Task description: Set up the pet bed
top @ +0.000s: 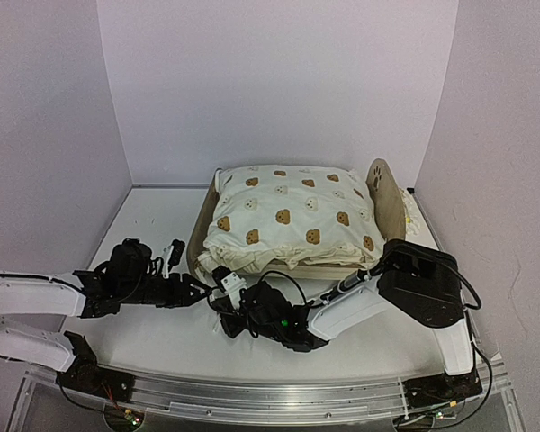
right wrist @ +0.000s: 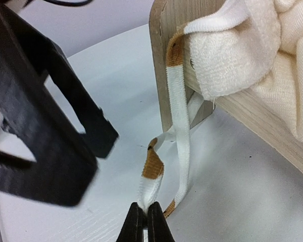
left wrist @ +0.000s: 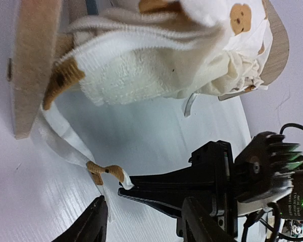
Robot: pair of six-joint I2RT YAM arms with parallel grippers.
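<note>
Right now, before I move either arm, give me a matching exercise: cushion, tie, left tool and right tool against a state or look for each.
Things:
1. cushion
2. tie
3. left tool
4. right tool

States:
A. shut on the tie's end
B. white with brown bands
C. open, holding nothing
D. lying on the bed

Pairs: 1-D; 2-B; 3-C; 4-A

No legible text, brand, label or number found. Sole sign: 1 dark paw-print emblem (top: 379, 167) on the end board of the pet bed (top: 392, 209), right of the cushion (top: 288, 216).
</note>
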